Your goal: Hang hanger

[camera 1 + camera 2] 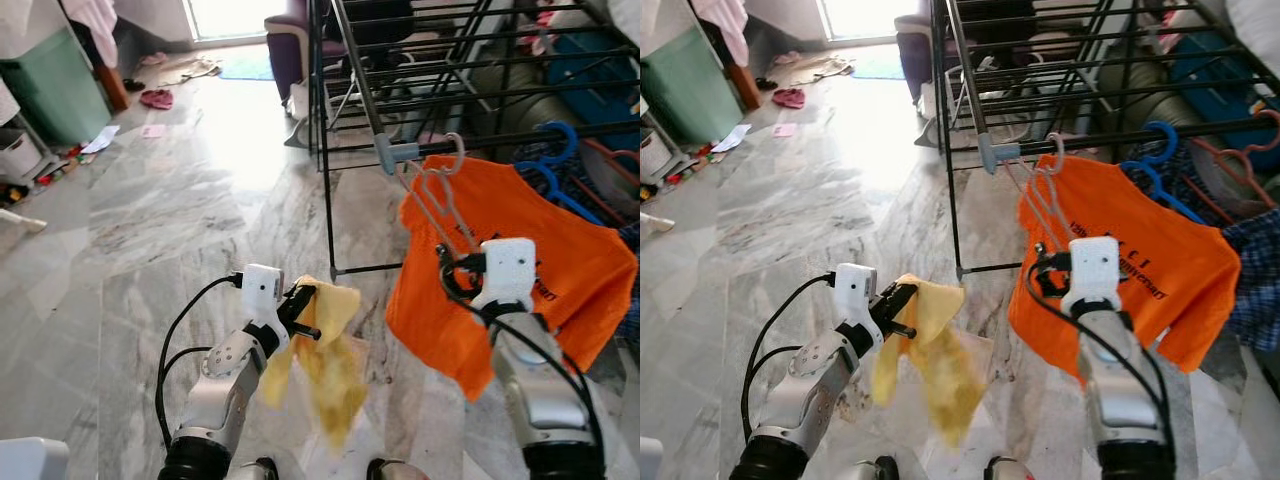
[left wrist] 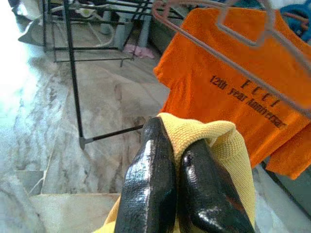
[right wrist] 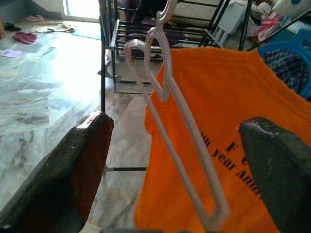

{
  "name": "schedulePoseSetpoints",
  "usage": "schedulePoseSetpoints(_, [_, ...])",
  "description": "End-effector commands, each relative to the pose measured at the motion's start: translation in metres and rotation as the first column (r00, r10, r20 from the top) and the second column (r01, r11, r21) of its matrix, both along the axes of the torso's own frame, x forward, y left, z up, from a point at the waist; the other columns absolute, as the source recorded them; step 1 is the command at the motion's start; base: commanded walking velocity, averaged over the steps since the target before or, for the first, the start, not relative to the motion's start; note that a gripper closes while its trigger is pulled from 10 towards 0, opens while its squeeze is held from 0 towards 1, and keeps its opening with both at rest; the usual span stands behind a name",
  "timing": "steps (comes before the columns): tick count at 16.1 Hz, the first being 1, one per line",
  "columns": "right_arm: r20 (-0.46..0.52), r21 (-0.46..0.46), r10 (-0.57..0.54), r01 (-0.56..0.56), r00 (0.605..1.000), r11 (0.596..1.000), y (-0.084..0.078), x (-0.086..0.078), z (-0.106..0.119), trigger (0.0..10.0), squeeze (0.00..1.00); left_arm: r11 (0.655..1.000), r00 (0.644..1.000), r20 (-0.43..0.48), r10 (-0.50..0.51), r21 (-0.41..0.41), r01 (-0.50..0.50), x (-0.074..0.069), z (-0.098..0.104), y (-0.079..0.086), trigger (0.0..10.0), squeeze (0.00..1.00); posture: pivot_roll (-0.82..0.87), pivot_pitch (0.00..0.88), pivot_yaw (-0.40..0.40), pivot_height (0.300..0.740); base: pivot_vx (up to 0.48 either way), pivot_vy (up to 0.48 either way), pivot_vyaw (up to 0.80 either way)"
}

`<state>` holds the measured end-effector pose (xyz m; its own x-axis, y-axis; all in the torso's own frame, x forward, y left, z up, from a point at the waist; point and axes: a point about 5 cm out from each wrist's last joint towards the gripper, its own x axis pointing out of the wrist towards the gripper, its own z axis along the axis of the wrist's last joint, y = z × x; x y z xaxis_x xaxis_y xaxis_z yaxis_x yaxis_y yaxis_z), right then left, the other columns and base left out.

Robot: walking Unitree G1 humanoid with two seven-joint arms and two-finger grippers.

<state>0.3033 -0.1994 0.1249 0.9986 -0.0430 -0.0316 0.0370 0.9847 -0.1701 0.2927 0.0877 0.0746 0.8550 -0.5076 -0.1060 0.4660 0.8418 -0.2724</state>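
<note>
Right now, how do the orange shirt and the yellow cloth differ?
The orange shirt hangs spread from the rack, printed with dark lettering; the yellow cloth is plain, smaller and dangles crumpled. The left gripper has its jaws shut on the yellow cloth; the right gripper's open jaws grip nothing beside the orange shirt. Both are off the floor.

The right pincer [image 3: 175, 170], fingers spread, has the pale hanger [image 3: 182, 141] between them, hooked on the drying rack [image 1: 400, 150] rail. The orange shirt [image 1: 520, 290] blocks behind the hanger; marble floor [image 1: 180, 220] left of the rack lies open.
</note>
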Motion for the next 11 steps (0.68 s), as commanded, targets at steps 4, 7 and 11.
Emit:
schedulePoseSetpoints(4, [0.008, -0.023, -0.025, 0.025, 1.000, 0.999, -0.016, 0.002, 0.013, 10.0, 0.00, 1.000, 1.000, 0.007, 0.004, 0.021, -0.004, 0.000, 0.004, 0.002, 10.0, 0.00, -0.09, 0.172, 0.044, 0.740, 0.000, 0.000, 0.00])
schedulePoseSetpoints(7, [-0.038, -0.049, 0.009, -0.011, 0.999, 0.999, -0.025, 0.013, 0.017, 10.0, 0.00, 1.000, 1.000, 0.000, -0.021, 0.017, 0.021, 0.000, 0.005, 0.000, 10.0, 0.00, -0.10, 0.186, 0.048, 0.740, 0.000, 0.000, 0.00])
schedulePoseSetpoints(11, [-0.117, -0.100, 0.090, -0.101, 0.989, 0.990, -0.030, 0.033, 0.020, 10.0, 0.00, 0.998, 0.999, -0.029, -0.040, 0.038, 0.041, -0.006, 0.001, -0.001, 10.0, 0.00, -0.09, 0.217, 0.048, 0.740, 0.000, 0.000, 0.00])
